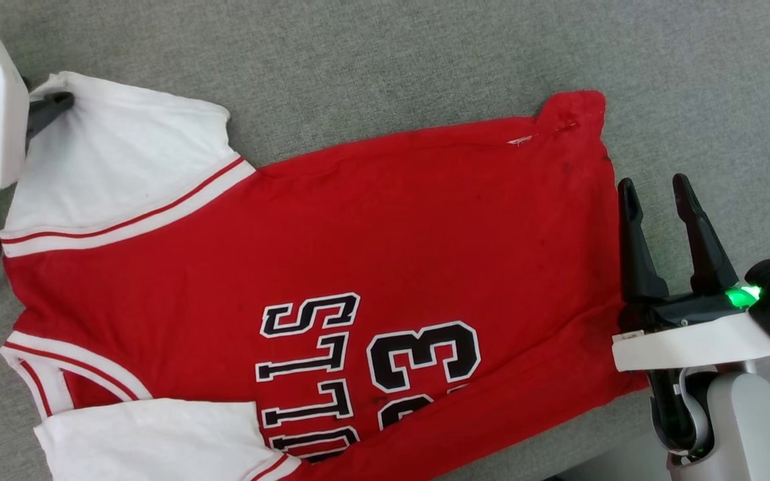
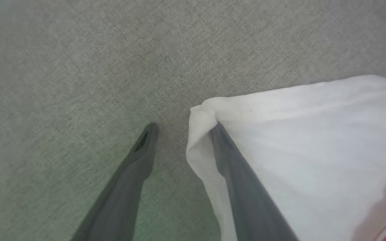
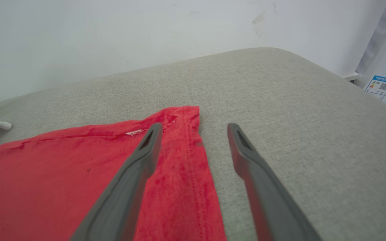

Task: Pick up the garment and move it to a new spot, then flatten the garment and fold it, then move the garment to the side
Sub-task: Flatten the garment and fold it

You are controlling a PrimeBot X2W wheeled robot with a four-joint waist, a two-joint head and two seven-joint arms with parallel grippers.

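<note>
where print shows on the garment [image 1: 358,220], sideways black letters read "ulls" beside a "3". blue-white qr label [image 3: 380,87] at room's edge, text too small to read. garment lies flat on grey woven cushion [image 1: 385,53], white wall [image 3: 112,33] behind. left tool [image 2: 184,126] spread, one finger on white sleeve [image 2: 297,134] corner. right tool [image 1: 654,180] spread, straddling red hem [image 3: 196,160].

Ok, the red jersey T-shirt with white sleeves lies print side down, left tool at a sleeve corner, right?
No: in the head view the red jersey T-shirt with white sleeves lies print side up; the left tool is at a sleeve corner.
</note>
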